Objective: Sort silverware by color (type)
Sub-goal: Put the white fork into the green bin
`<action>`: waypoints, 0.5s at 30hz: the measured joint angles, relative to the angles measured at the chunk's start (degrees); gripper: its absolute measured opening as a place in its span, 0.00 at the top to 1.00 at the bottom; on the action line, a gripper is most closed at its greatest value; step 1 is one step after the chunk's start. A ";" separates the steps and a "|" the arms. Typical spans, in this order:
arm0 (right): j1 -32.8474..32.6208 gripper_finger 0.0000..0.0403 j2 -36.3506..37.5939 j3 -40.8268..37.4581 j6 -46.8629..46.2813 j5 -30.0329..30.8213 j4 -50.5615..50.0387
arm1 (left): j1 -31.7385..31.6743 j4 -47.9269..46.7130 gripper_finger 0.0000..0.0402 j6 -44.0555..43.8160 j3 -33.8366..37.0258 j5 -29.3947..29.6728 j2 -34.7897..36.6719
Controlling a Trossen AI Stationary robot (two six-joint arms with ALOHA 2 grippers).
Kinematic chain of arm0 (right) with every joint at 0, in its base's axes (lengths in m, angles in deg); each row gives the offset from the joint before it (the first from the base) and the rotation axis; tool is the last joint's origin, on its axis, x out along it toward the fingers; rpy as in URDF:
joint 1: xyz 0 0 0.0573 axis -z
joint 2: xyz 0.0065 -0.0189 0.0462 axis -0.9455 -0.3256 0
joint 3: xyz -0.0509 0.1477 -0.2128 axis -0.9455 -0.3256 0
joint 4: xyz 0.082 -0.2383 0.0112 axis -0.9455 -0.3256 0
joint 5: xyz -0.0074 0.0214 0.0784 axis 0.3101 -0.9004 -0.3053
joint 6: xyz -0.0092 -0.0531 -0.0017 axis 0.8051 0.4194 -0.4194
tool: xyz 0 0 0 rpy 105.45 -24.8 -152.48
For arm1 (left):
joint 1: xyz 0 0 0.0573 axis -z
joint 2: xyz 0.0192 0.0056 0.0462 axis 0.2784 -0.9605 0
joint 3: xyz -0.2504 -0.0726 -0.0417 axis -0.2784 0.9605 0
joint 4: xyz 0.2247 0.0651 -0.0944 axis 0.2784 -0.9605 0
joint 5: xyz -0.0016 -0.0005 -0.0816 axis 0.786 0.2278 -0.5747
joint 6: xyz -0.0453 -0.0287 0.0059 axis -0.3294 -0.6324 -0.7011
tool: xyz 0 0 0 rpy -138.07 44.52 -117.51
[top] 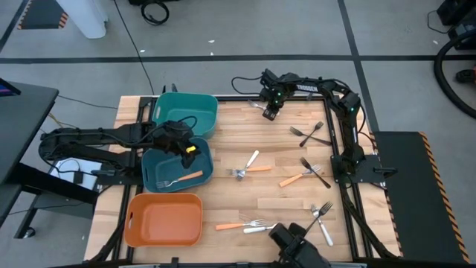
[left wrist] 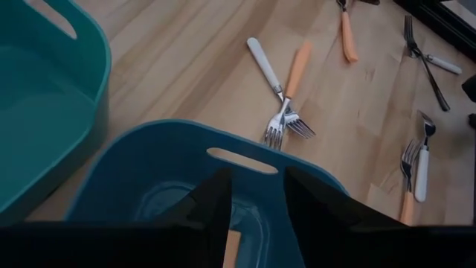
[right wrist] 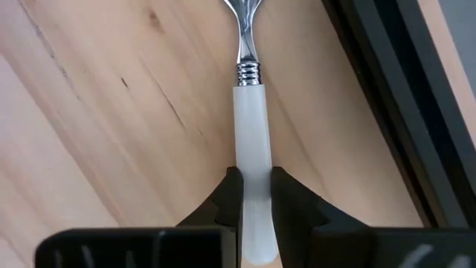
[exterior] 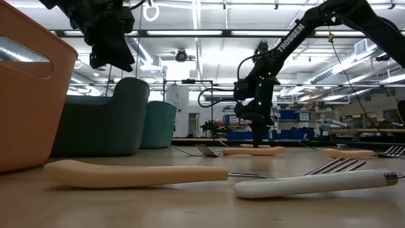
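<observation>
text: "TROSSEN" in white capitals | on: right arm (exterior: 297, 35) dark link, seen in low view | also: same white lettering on right arm near the surface's far edge in high view, too small to read surely | other readable text: none

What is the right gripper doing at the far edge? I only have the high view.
Observer: The right gripper straddles a white fork, with a finger touching each side of its handle.
Operator: Is the fork lifted?
Observer: It seems not. The low view shows the fingertips down at the table.
Operator: And the left?
Observer: The left gripper hangs over the blue bin with its jaws apart and nothing between them.
</observation>
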 joint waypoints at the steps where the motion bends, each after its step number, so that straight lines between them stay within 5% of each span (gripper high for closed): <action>1: -0.13 0.87 -0.02 0.00 -0.11 0.06 0.01 | 0.00 -0.01 0.67 -0.01 0.00 0.00 0.00; 10: -0.98 0.87 -0.09 -0.01 -1.35 0.14 -1.07 | 0.00 -0.01 0.67 -0.04 0.00 -0.02 0.00; 15: -1.03 1.00 0.96 -0.10 -1.28 -1.36 -2.66 | 0.00 0.00 0.67 -0.07 0.00 0.00 0.00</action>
